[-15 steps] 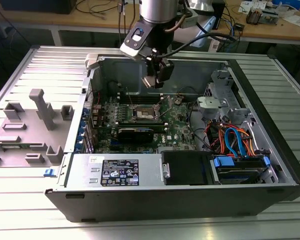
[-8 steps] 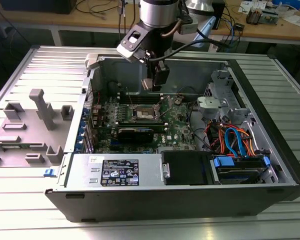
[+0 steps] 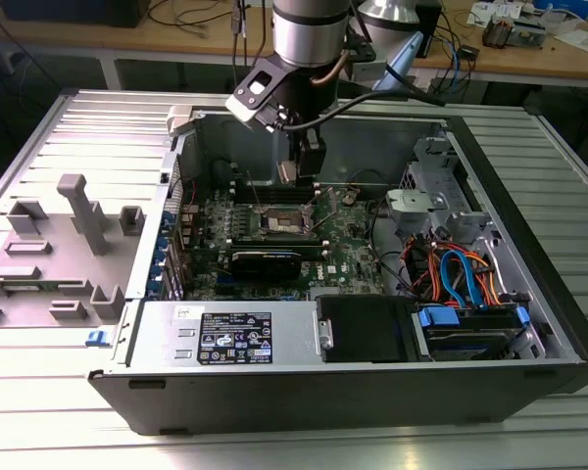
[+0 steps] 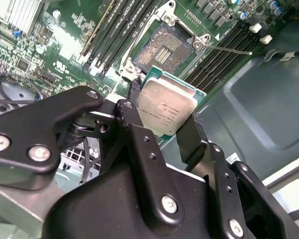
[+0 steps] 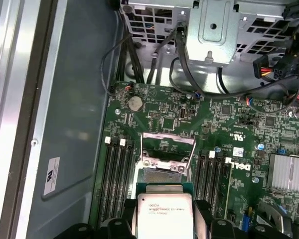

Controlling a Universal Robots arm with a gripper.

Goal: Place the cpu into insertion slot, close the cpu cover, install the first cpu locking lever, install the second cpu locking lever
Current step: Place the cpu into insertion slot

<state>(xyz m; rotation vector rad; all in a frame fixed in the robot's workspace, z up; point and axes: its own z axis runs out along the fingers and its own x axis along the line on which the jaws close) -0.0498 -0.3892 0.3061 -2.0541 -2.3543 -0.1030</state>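
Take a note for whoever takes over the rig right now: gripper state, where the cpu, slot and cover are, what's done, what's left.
The gripper: jaws shut on the cpu, held by its edges above the motherboard.
The insertion slot: open and empty, contacts bare, close to the cpu.
The cpu cover: swung up, off the slot.
A locking lever stands swung free.
Done: cpu grasped and at the slot.
Left: cpu not yet seated, cover not closed, levers not fastened.

A black metal computer case lies open on the ribbed aluminium desk, blue and orange cables inside.
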